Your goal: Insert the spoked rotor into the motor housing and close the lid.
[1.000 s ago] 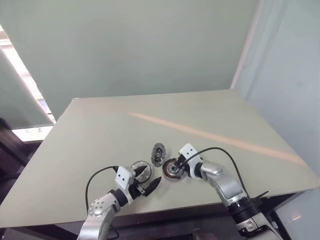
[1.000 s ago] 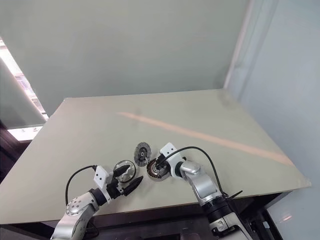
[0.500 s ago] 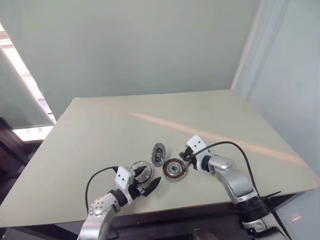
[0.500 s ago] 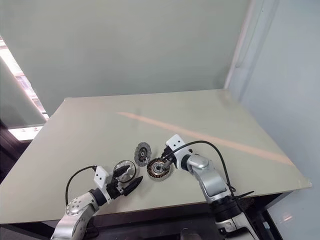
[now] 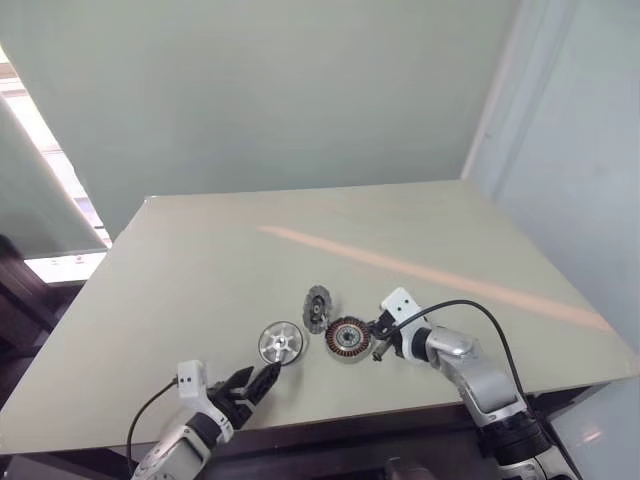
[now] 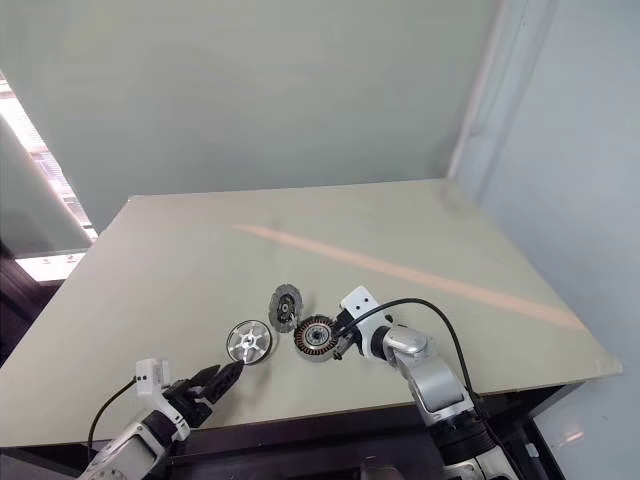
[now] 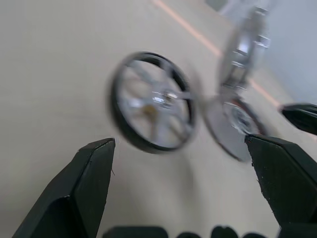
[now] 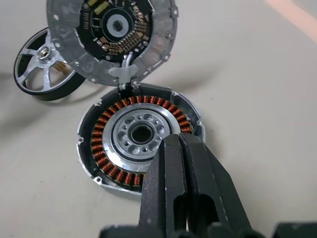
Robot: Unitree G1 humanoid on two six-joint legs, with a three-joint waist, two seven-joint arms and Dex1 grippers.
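The left gripper (image 5: 255,381) hovers low near the spoked rotor (image 5: 281,342), fingers released; the right gripper (image 5: 378,335), fingers clenched empty, points at the motor housing (image 5: 348,338).

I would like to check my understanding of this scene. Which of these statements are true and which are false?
1. The spoked rotor lies on the table, outside the motor housing. True.
2. The right tool holds the lid. False: it is shut on nothing and points at the motor housing.
3. The left tool is open. True.
4. The lid lies flat on the motor housing and closes it. False: the lid stands up at the housing's edge, and the copper windings are exposed.
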